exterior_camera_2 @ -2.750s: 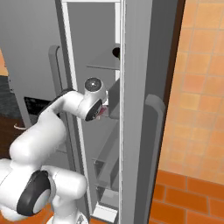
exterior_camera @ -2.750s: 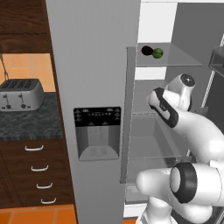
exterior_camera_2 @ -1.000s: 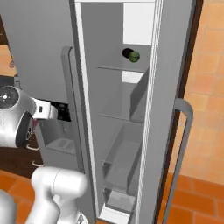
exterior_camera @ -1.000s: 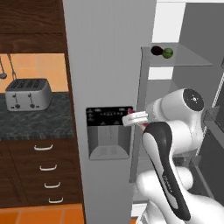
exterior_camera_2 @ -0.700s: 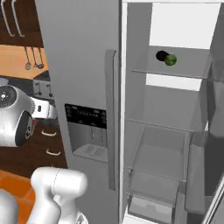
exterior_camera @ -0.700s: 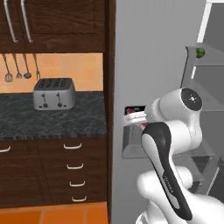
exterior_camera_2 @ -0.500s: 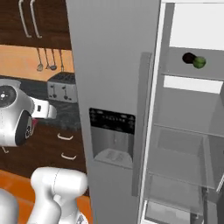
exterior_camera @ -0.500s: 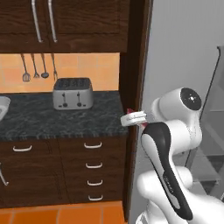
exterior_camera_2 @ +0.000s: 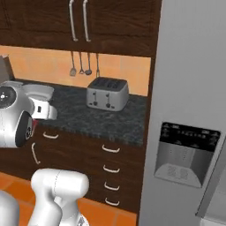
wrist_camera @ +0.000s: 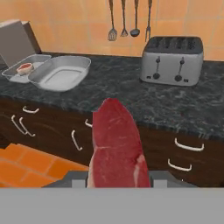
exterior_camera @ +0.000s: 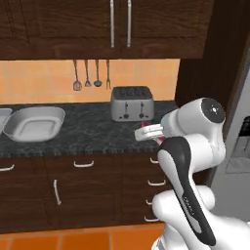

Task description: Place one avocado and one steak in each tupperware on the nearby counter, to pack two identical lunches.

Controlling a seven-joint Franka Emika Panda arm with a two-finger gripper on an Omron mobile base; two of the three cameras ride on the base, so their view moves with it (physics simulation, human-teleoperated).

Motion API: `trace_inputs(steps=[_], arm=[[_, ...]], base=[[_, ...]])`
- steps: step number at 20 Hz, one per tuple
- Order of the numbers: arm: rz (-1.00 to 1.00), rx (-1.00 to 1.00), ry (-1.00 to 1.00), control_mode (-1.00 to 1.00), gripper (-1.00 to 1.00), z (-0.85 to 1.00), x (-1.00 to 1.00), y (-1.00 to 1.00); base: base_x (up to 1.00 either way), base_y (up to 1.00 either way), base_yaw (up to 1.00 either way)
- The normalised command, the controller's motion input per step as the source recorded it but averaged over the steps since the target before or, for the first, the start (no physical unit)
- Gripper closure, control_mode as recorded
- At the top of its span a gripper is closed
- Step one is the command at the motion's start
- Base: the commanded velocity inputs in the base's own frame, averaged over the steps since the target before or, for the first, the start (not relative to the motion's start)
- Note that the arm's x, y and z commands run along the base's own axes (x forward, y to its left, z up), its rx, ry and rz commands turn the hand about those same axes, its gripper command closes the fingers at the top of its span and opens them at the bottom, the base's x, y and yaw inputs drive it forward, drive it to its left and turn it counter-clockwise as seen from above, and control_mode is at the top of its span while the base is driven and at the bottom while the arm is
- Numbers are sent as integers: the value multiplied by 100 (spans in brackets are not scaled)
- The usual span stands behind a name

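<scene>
Tool (wrist_camera: 117,183) gripping steak (wrist_camera: 116,144), long axis pointing away

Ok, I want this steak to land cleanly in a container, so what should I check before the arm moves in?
1. Steak in the gripper: ok, it stands up between the fingers.
2. Larger oval tupperware free to take it: ok, looks empty.
3. Small rectangular tupperware: not ok, a steak already lies in it.
4. Toaster out of the way: ok, it stands well apart from both containers.
5. Counter within reach: cannot tell.
6. Avocados packed: cannot tell.
</scene>
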Motion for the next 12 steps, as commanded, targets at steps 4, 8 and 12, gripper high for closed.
trace_inputs(steps=[4, 8, 12], arm=[[0, 0, 0, 100, 100, 0, 0, 0], [0, 0, 0, 100, 100, 0, 0, 0], [0, 0, 0, 100, 100, 0, 0, 0]], base=[[43, 100, -5], [45, 100, -8], [41, 89, -14]])
